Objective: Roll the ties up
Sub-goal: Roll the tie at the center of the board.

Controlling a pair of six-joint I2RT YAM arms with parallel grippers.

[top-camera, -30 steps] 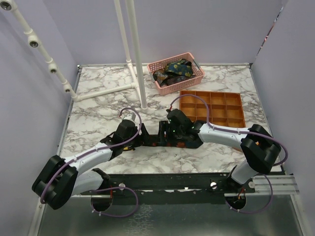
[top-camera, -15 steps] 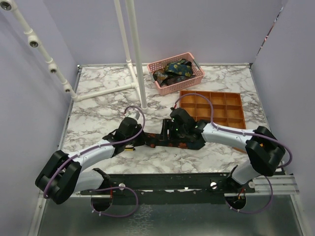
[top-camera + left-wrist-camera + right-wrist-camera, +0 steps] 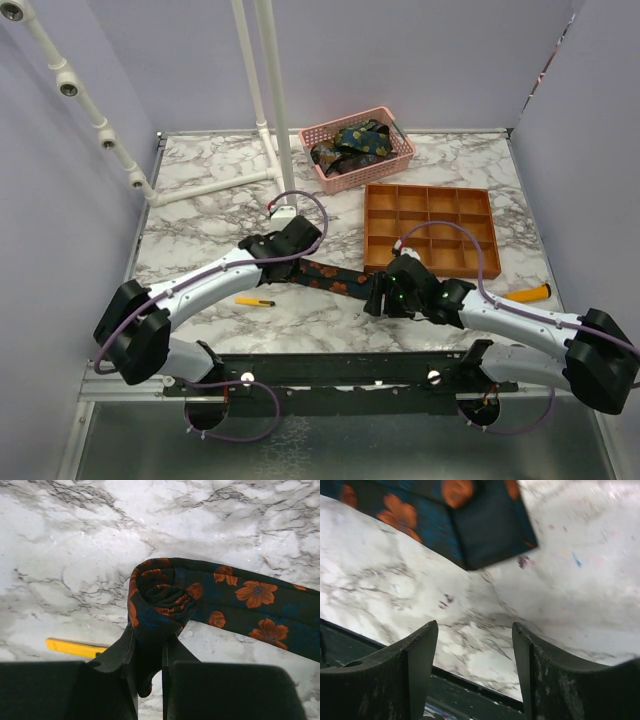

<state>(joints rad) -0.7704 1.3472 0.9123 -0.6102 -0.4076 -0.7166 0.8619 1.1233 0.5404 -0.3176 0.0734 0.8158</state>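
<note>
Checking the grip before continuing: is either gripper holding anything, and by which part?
The left gripper pinches the flowered tie at its rolled-up end. The right gripper is open, holding nothing.

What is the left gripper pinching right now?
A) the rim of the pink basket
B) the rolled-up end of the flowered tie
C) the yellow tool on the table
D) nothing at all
B: in the left wrist view, the left gripper is shut on the coiled end of the tie, whose orange-flowered strip runs off to the right across the table.
</note>
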